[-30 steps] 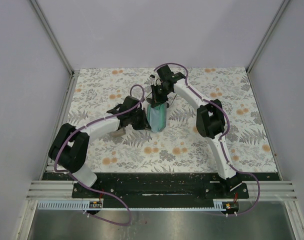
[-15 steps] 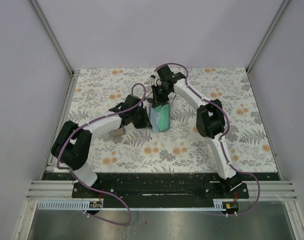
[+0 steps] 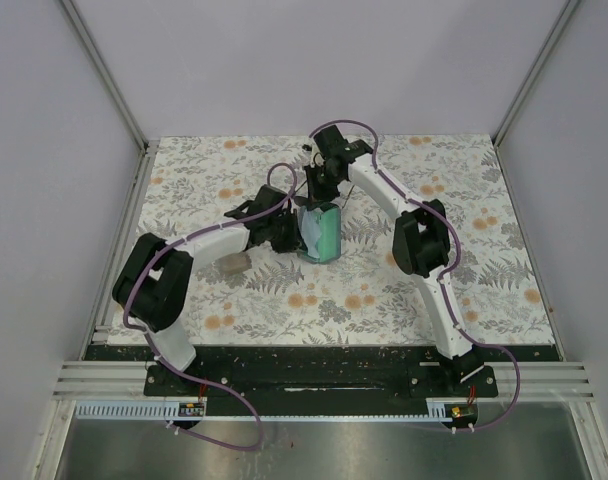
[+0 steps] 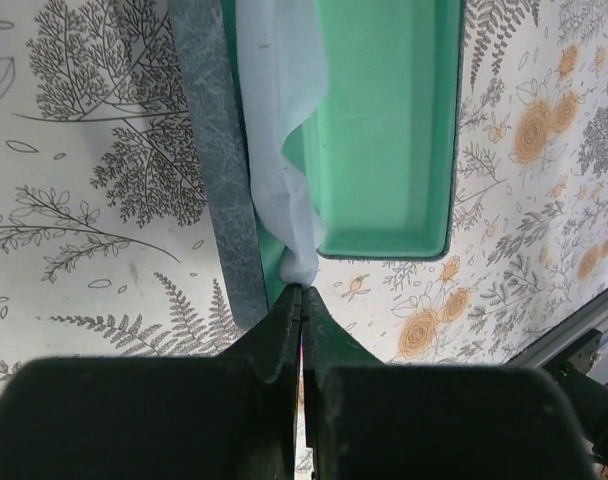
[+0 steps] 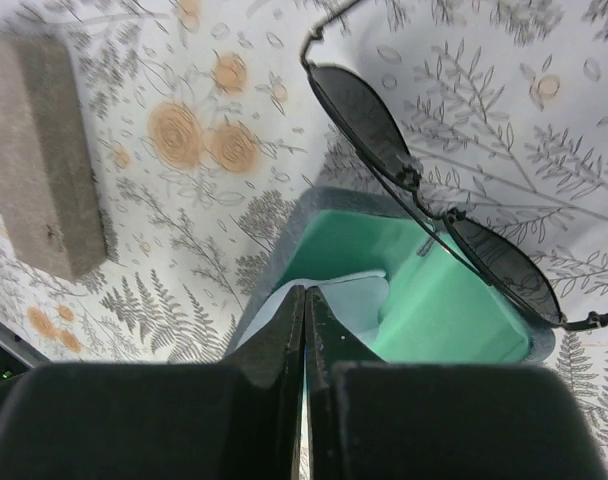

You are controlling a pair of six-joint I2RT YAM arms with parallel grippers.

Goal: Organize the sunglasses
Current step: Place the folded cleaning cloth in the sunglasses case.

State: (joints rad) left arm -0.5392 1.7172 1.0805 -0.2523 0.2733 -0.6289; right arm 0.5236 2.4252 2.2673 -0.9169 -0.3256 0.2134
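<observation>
The black wire-framed sunglasses (image 5: 362, 112) lie unfolded on the floral mat, one dark lens over the far rim of the open teal case (image 5: 439, 315). The case also shows in the top view (image 3: 326, 234) and in the left wrist view (image 4: 384, 130). A light-blue cloth (image 4: 279, 150) hangs over the case's side and into it. My left gripper (image 4: 302, 290) is shut on the cloth's corner. My right gripper (image 5: 304, 290) is shut on the cloth's (image 5: 349, 300) other edge, over the case. The purple-lensed pair is out of view.
A closed beige case (image 5: 39, 150) lies on the mat left of the teal case, also in the top view (image 3: 234, 264). Both arms meet at the mat's (image 3: 464, 200) centre. Grey walls and metal rails enclose the table.
My left arm has moved only slightly at the teal case. The case now lies flatter and shows more of its green inside. The right arm has barely moved.
</observation>
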